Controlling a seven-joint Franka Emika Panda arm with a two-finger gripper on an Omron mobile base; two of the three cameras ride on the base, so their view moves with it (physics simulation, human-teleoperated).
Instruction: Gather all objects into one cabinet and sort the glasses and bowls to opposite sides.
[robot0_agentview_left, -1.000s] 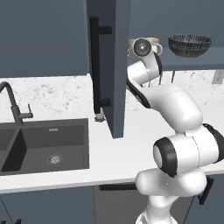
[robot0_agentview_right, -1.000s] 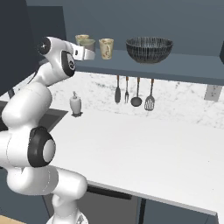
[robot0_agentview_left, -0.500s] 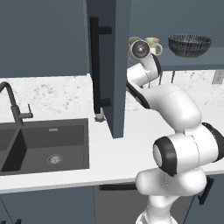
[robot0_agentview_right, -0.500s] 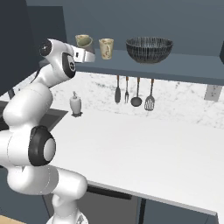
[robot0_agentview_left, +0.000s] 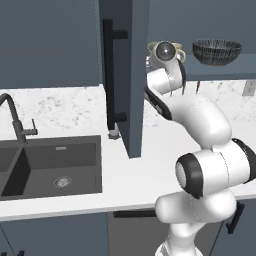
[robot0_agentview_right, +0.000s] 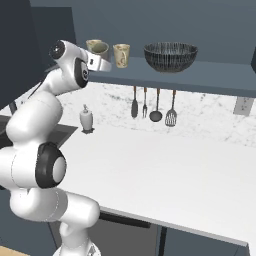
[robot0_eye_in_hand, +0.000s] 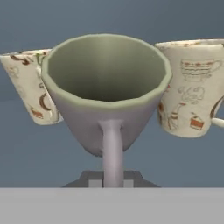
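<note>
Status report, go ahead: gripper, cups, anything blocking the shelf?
Gripper shut on pinkish cup at the shelf. Two cream mugs close behind it. Bowl far right, clear.

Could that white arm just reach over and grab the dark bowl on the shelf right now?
Probably not yet: the gripper is shut on a cup beside two mugs. The bowl sits unobstructed further along the shelf.

A white counter (robot0_agentview_right: 165, 165) runs beneath a marbled backsplash (robot0_agentview_right: 200, 112), with a dark sink (robot0_agentview_left: 50, 162) at left
</note>
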